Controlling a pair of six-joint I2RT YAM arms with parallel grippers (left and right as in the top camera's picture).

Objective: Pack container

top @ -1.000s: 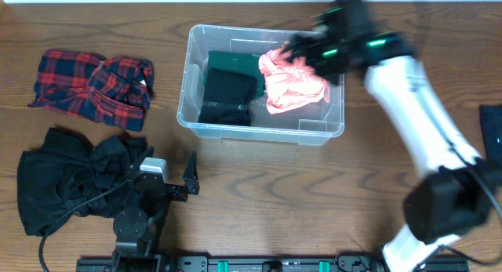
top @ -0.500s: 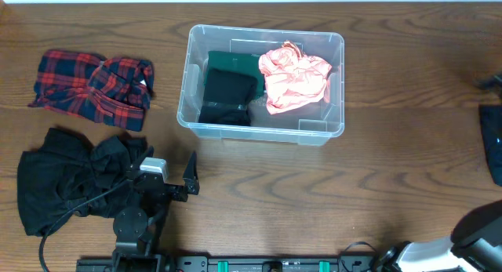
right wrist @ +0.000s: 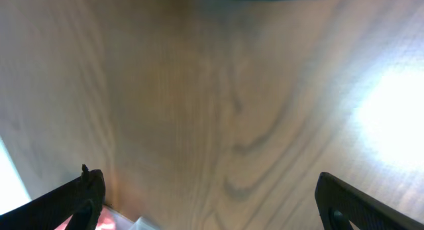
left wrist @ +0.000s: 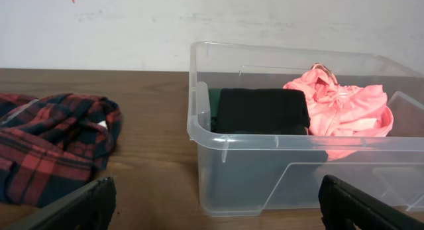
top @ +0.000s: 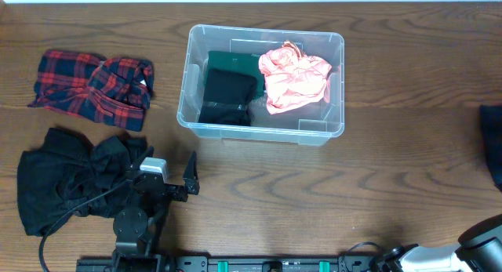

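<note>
A pink garment [top: 294, 82] and black cloth [top: 229, 96] are seen in the container [top: 259, 134]; a plaid shirt [top: 94, 88] is laid on the bench [top: 314, 194].

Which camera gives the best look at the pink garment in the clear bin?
Overhead: the pink garment lies fully in view, crumpled inside the container. The left wrist view shows it side-on, partly behind the wall. The right wrist view is blurred tabletop, nothing clearly of it.

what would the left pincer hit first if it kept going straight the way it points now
Most likely the near wall of the clear rectangular plastic container, straight ahead of the open left pincer, with wooden table between. The red plaid cloth lies off to the left.
</note>
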